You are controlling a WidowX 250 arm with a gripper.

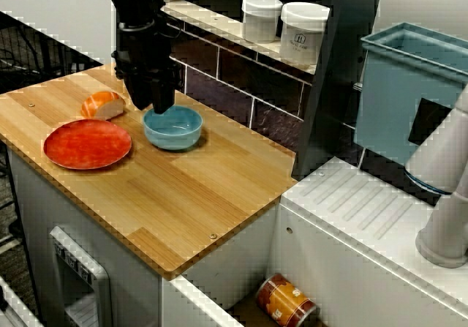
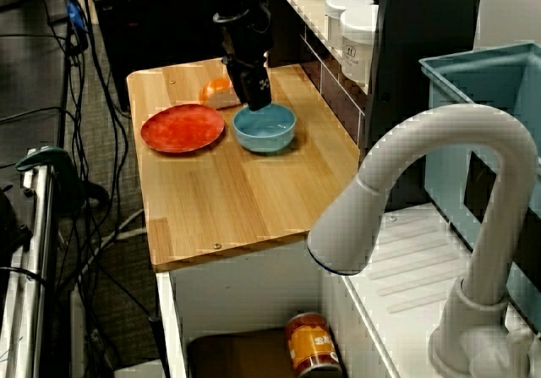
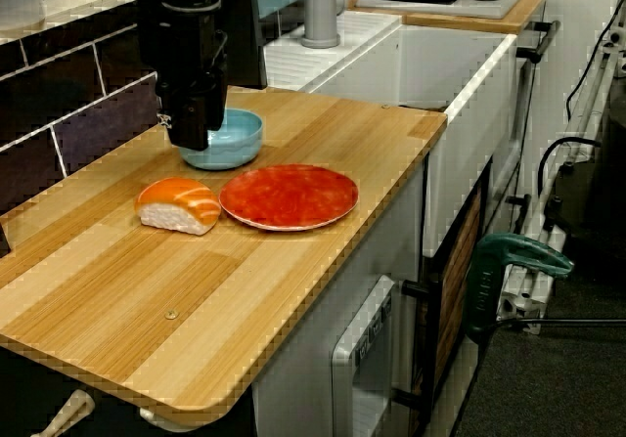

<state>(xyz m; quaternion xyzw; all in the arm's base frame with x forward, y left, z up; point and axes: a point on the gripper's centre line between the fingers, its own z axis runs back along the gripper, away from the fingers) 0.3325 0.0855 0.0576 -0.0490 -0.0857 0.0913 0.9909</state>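
While the black pincer (image 1: 161,109) hangs at its rim (perhaps touching; I cannot tell how far open), the round, glossy pale-blue bowl (image 1: 179,131) sits on the tabletop (image 1: 205,195) just beside a red plate (image 1: 88,144).

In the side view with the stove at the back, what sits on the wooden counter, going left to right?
Salmon sushi, blue bowl, red plate. The gripper hangs over the bowl's left rim, so I leave it out.

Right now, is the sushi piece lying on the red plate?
No, the sushi piece lies on the counter beside the red plate.
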